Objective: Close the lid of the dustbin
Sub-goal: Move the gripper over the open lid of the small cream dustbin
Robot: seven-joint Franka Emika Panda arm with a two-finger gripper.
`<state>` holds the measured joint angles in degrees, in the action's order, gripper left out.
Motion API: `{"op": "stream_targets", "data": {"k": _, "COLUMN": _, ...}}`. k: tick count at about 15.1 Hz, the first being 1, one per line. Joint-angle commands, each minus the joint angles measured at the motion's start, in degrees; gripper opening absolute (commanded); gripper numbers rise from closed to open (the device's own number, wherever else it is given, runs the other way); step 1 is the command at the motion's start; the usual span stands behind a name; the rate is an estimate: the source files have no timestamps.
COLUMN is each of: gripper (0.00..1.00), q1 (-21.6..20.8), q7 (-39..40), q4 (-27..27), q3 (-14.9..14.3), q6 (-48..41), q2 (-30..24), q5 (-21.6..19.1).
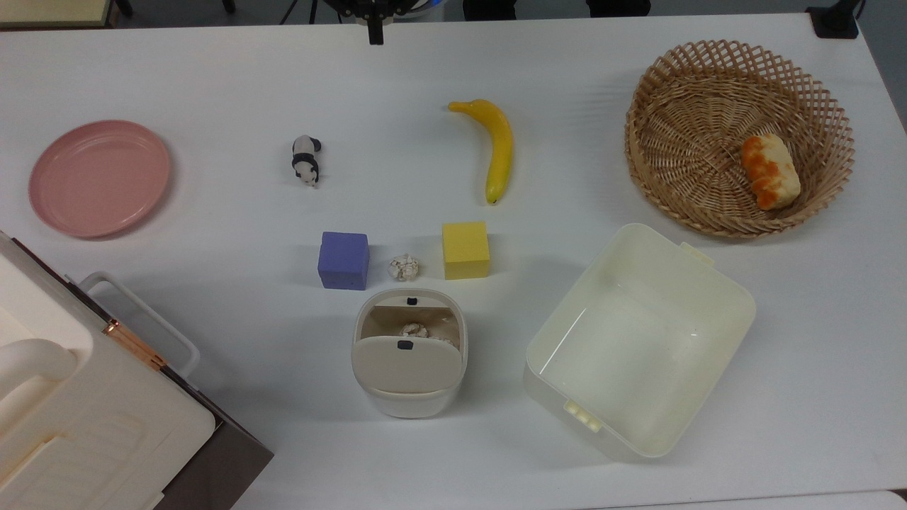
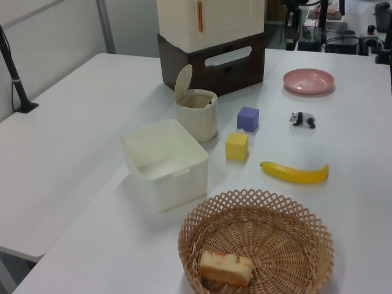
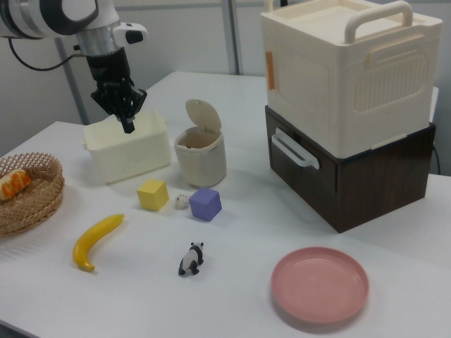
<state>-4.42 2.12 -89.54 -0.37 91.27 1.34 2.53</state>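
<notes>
White table [image 1: 212, 397]: dustbin [image 1: 409, 397] lid [image 1: 407, 364] upright (uncrowded).

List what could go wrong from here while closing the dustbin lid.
1. The lid stands upright and the gripper hangs well off to the right view's left; pushing sideways could tip or slide the light dustbin.
2. The purple cube, crumpled paper ball and yellow cube sit close in front; a low approach could knock them.
</notes>
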Motion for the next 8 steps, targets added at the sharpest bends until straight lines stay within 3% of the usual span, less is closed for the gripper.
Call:
{"op": "stream_targets", "data": {"k": 1, "gripper": 0.00, "q1": -0.76, "q7": 1.22, "q4": 3.57, "q3": -0.86, "q6": 5.04, "q2": 3.92, "q5": -0.86}}
{"op": "stream_targets", "data": {"k": 8, "gripper": 0.00, "q1": -0.76, "q7": 0.69, "q4": 14.29, "q3": -0.68, "q6": 8.20, "q2": 13.58, "q5": -0.77}}
